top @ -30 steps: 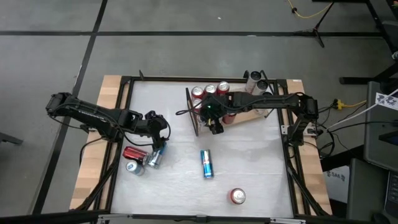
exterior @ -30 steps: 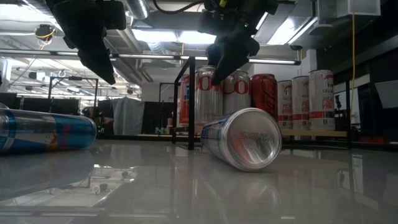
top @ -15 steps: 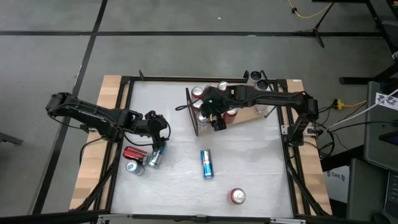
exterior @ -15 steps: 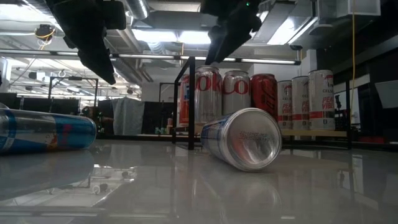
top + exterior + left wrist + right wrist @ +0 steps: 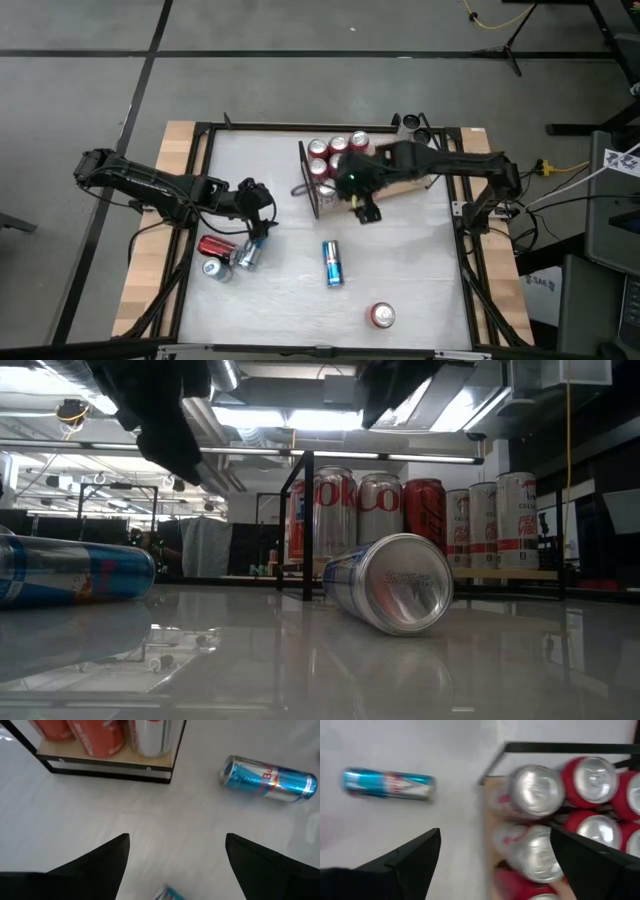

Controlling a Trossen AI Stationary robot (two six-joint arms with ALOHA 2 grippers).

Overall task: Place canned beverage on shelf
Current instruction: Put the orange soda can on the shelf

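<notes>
You've got a cluster of cans standing on the shelf (image 5: 395,187), your right gripper (image 5: 362,208) hangs empty with jaws apart just off its edge, and five cans lie loose, the blue can (image 5: 332,263) nearest, left gripper (image 5: 262,226) spread too.

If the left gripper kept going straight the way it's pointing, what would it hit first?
Probably bare table: the left gripper, open, has nothing between its fingers. Farther ahead is the shelf. Depth is unclear.

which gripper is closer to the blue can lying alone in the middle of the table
Right. The right gripper hangs beside the shelf, just behind the blue can. The left gripper is farther off, over the cans at the left.
</notes>
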